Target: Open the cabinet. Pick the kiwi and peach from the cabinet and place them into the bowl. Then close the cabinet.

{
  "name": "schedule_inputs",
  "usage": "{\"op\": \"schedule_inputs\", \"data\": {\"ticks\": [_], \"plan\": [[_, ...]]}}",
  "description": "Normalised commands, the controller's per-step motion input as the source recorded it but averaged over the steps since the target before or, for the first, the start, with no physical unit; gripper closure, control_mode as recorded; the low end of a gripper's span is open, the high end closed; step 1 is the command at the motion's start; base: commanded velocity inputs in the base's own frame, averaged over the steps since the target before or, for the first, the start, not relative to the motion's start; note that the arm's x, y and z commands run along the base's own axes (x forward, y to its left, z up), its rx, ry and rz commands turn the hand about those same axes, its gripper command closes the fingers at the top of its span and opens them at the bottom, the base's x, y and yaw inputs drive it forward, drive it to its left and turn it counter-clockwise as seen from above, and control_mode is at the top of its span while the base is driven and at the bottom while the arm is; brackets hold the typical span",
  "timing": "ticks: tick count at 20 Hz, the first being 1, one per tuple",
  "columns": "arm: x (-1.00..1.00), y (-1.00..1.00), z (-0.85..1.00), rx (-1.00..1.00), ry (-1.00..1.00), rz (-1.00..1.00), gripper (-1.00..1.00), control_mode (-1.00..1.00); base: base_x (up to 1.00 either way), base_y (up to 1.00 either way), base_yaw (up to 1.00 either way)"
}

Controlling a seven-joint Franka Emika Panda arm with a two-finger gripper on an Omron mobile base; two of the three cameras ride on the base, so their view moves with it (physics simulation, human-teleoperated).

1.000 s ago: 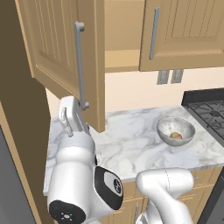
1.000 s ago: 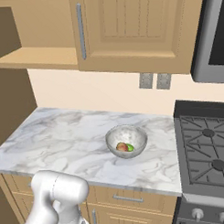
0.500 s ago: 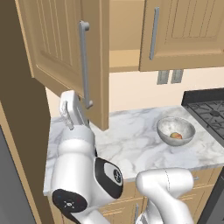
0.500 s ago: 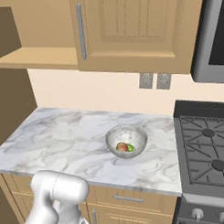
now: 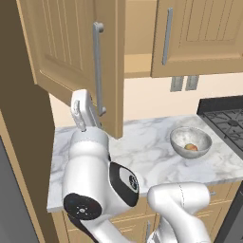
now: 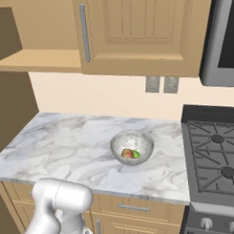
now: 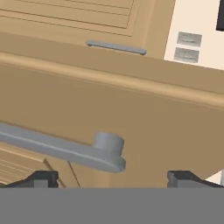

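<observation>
With both fruits lying in the bowl on the tabletop, only closing the cabinet remains. The end effector hangs wide open and empty just beside the handle of the open left door, so the next move looks like pushing that door shut.

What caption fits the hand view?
Open fingers flank the swung-out cabinet door's bar handle.

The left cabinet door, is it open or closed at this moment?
Open. The left cabinet door stands swung out from the cabinet front, its handle facing the room, and the right base view shows the bare shelf behind it.
</observation>
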Motion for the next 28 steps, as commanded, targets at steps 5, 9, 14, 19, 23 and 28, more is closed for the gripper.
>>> {"op": "schedule_inputs", "data": {"ticks": [5, 9, 14, 19, 23, 28], "plan": [[0.0, -0.31, 0.08, -0.01, 0.0, 0.0, -1.0, -1.0, 0.0, 0.0, 0.0], [0.05, -0.3, 0.02, 0.0, 0.0, 0.0, -1.0, -1.0, 0.0, 0.0, 0.0], [0.13, -0.29, 0.0, 0.0, 0.0, 0.0, -1.0, -1.0, 0.0, 0.0, 0.0], [0.23, -0.31, 0.01, 0.0, 0.0, 0.0, -1.0, -1.0, 0.0, 0.0, 0.0], [0.54, -0.21, 0.0, 0.0, 0.0, 0.0, -1.0, -1.0, 0.0, 0.0, 0.0], [0.72, -0.02, 0.0, 0.0, 0.0, 0.0, -1.0, -1.0, 0.0, 0.0, 0.0]]}}
